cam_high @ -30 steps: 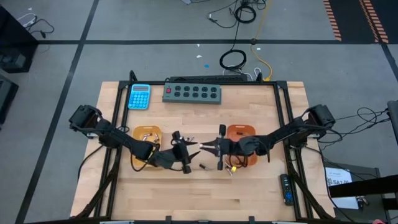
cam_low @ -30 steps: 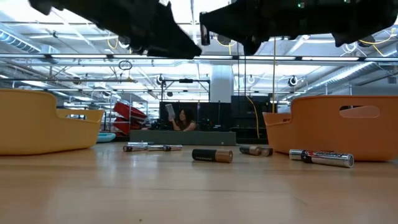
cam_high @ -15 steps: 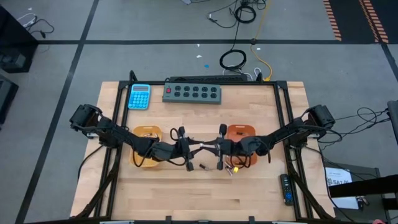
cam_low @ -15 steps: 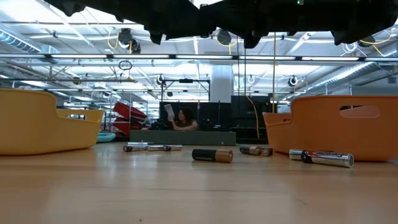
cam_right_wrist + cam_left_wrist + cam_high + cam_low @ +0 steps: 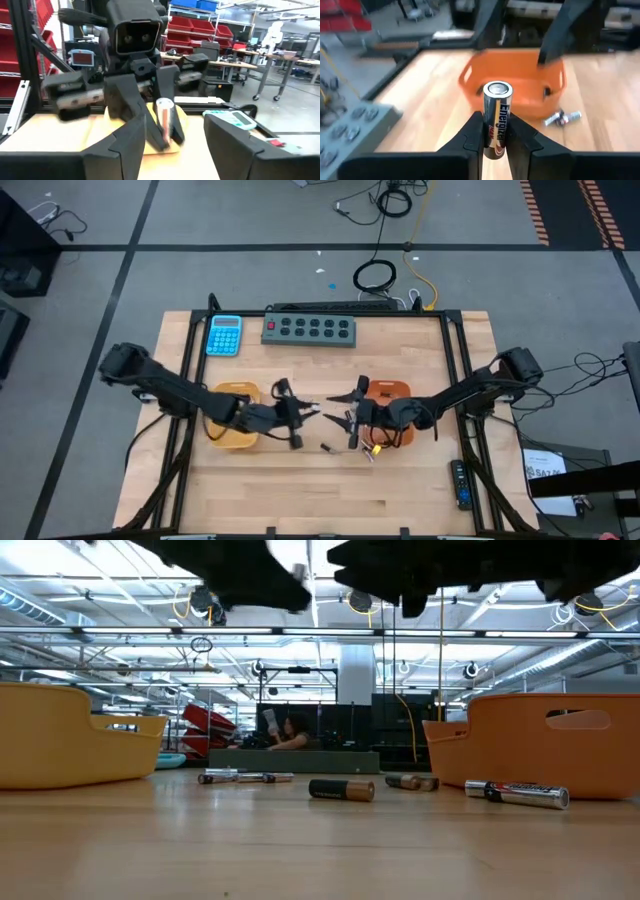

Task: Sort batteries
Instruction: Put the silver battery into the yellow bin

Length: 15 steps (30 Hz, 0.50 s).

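Left tool [image 5: 495, 137] clamped on a smooth silvery battery [image 5: 497, 117] (upright cylinder); right tool [image 5: 172, 140] spread open above wooden counter [image 5: 400, 490]

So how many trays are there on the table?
2. The yellow tray is under the left arm; the orange tray is under the right arm. Between them, the left gripper holds a battery, facing the open right gripper.

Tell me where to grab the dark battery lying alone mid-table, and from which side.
Grip the dark battery across its middle, coming straight down from above: it lies flat on the table, apart from its neighbours, so both long sides are free.
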### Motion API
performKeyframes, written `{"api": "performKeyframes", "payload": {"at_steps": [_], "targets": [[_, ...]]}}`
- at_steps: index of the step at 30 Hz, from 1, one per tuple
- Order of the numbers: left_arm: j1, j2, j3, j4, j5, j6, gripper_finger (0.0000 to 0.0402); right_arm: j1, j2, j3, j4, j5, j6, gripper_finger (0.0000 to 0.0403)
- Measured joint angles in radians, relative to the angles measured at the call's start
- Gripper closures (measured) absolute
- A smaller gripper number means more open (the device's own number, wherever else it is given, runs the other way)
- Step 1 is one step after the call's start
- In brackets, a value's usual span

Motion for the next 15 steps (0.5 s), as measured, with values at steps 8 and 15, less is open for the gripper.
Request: {"api": "performKeyframes", "payload": {"at_steps": [8,15], "targets": [[-0.056,-0.306,0.001,-0.707,0.217,-0.518,0.0347,-0.008,-0.102,0.002,-0.318,0.0,0.116,0.0236],[-0.161,-0.345,-0.001,-1.245,0.337,-0.961,0.0347,-0.007,-0.097,0.002,-0.323,-0.001,0.121,0.0259]]}}
